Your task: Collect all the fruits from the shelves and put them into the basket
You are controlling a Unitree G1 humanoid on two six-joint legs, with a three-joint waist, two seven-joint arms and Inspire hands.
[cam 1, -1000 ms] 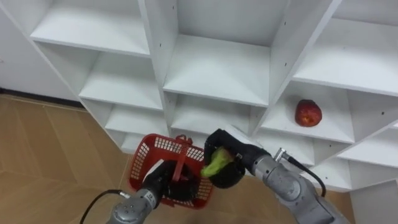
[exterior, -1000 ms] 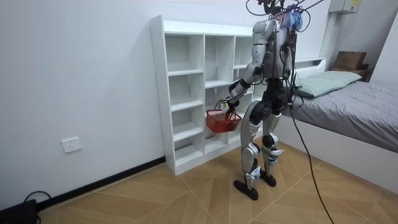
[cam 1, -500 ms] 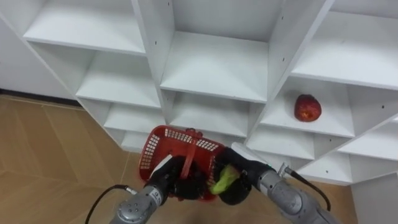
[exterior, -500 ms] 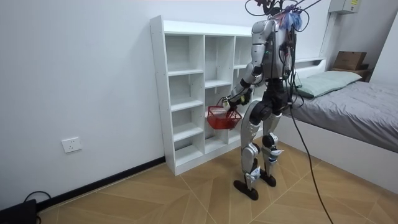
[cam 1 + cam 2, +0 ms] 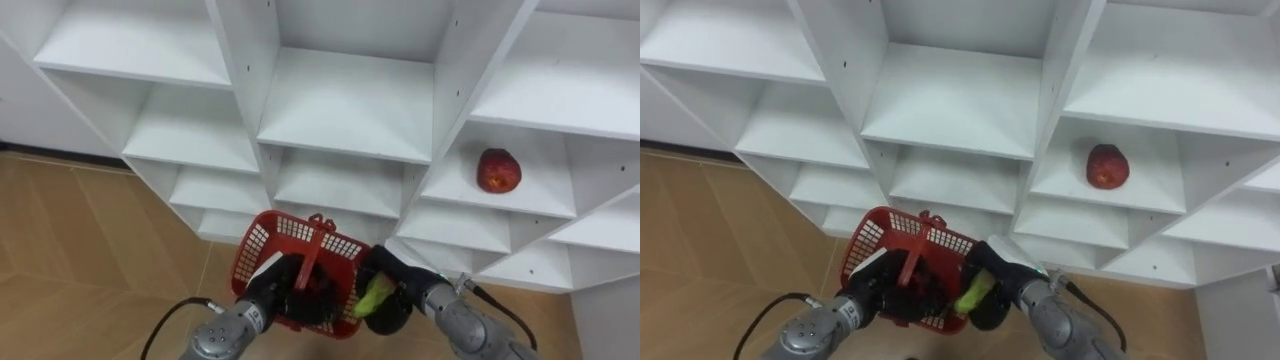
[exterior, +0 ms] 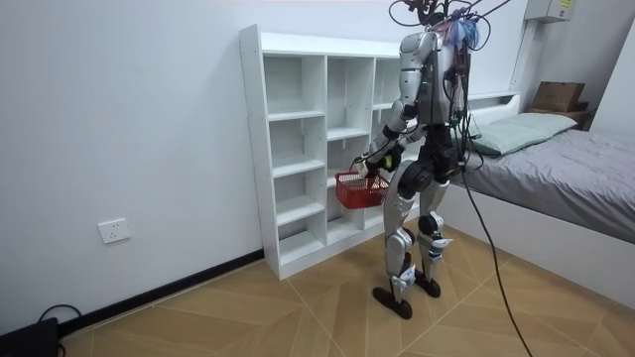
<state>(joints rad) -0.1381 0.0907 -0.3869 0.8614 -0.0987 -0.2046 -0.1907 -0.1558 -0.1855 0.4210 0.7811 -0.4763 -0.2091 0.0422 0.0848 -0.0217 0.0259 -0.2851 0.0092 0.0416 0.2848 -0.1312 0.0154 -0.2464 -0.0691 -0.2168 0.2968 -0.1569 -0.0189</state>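
Left eye view: the left hand's (image 5: 280, 292) fingers are curling tightly round the handle (image 5: 309, 256) of the red basket (image 5: 262, 243), gripping it and carrying the basket low in front of the body; the right hand's (image 5: 393, 296) fingers are wrapping round a yellow-green fruit (image 5: 372, 297), closed on it with only its pale side peeking out between them; the fruit is sitting right at the basket's right rim, touching or almost touching the mesh wall, and I cannot tell whether it is already over the inside; the two hands are working close together, one at each side of the basket.

Beyond the hands, the white closet (image 5: 340, 100) is spreading across the view in open compartments; a red apple (image 5: 498, 170) is lying alone on a shelf in the column to the right, higher than the basket and well apart from both hands; an upright divider is standing between that compartment and the one straight ahead; wooden floor (image 5: 80, 240) is showing at the left.

Room view: the robot is standing upright before the closet, facing it, with the basket hanging at hip height just in front of the shelves; a bed (image 6: 585, 169) is lying behind it, and a wall socket (image 6: 116, 230) is sitting low on the wall at the room view's left.
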